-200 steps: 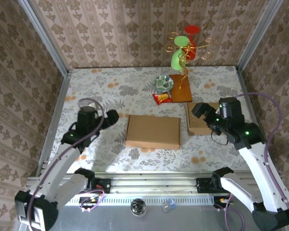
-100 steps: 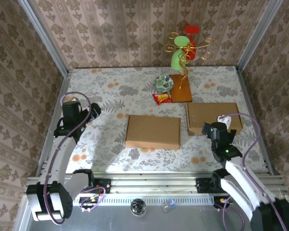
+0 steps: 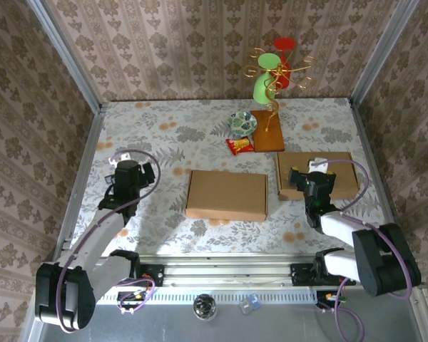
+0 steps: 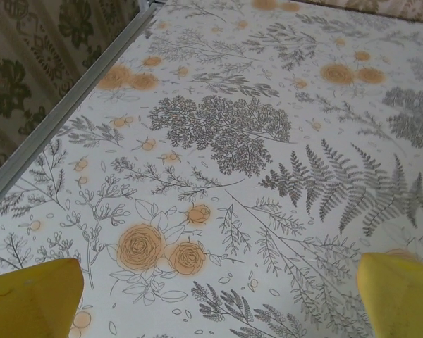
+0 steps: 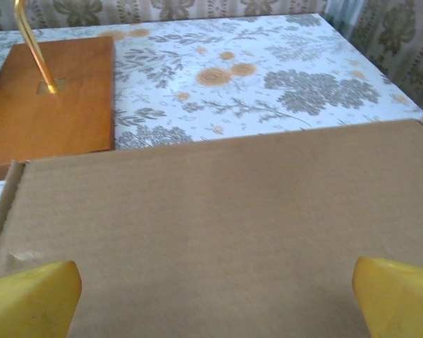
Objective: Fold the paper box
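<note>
Broadly, the bench (image 3: pixel 164 121) carries two brown cardboard boxes, and neither is being worked on. The larger box (image 3: pixel 226 194) lies flat in the middle of the bench, somewhat nearer the near edge, with its top down and its sides squared. To my eye it looks already folded shut, though the overhead view does not show whether any flap is tucked in. The second box (image 3: pixel 317 173) sits by the right edge. It also lies flat with a plain closed top, and the right wrist view shows only a seam along its left side (image 5: pixel 218 232). I would judge the folding mostly or wholly done, with at most a final press or tuck left. The left tool (image 3: pixel 146 173) hangs near the left edge with its fingers spread and nothing between them, well apart from the larger box. Its wrist view shows flowered cloth under the tool (image 4: pixel 215 303). The right tool (image 3: pixel 312 178) is likewise spread and empty, over the near part of the second box. The cardboard top runs between its yellow fingertips (image 5: pixel 28 299), but I cannot tell whether they touch it. A wooden stand (image 3: pixel 268 130) lies just beyond that box, toward the far edge.
</note>
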